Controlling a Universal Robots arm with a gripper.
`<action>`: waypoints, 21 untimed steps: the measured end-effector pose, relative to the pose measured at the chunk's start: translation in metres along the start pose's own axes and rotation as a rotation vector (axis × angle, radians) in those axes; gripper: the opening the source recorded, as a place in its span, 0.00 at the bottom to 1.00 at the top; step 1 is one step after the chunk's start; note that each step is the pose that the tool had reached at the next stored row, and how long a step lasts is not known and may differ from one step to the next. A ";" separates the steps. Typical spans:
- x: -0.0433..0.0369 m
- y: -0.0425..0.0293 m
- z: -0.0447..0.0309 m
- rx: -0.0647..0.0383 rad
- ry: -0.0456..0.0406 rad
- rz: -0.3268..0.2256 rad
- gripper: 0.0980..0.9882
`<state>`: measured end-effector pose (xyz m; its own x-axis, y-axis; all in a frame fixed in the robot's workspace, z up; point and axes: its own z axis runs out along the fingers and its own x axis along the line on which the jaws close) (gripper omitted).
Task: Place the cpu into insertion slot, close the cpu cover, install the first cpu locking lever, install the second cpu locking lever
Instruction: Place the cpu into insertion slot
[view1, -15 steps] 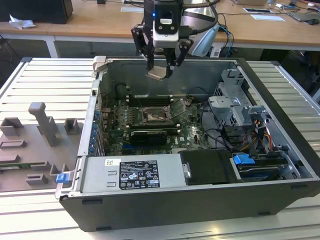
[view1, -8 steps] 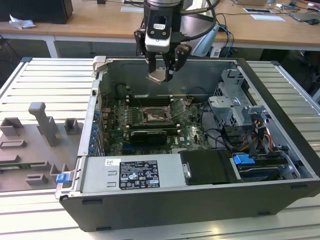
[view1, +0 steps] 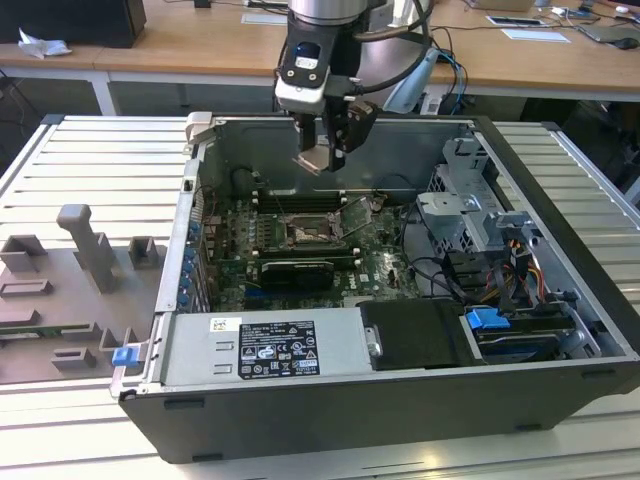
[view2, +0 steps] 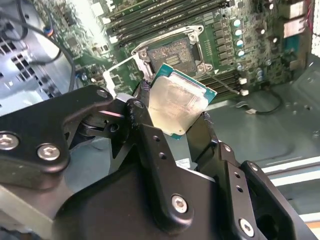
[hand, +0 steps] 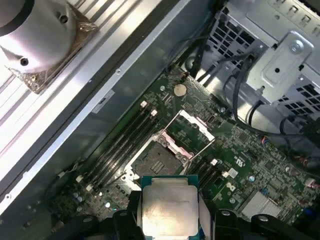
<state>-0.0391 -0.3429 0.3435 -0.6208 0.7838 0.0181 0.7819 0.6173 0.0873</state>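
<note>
One cpu (view2: 181, 106), one insertion slot (hand: 158, 162), one cpu cover (hand: 199, 125), one end effector (view1: 320, 158), one computer case (view1: 400, 420)

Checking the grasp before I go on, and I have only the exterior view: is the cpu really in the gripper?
Observer: Yes. In both wrist views the gripper is shut on the cpu by two opposite edges, with its pale face toward the cameras.
Operator: Is the slot free?
Observer: In the first wrist view the slot lies bare, with nothing seated in it.
Operator: And the cover?
Observer: The cover is tilted up and open beside the slot.
</note>
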 end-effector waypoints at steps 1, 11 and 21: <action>0.0000 -0.0001 0.0011 0.000 -0.0018 0.020 0.50; -0.0002 -0.0011 0.0119 -0.004 -0.0178 0.204 0.50; 0.0000 -0.0023 0.0320 -0.007 -0.0343 0.393 0.50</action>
<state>-0.0391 -0.3422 0.3114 -0.2722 0.9621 0.0182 0.9590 0.2696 0.0872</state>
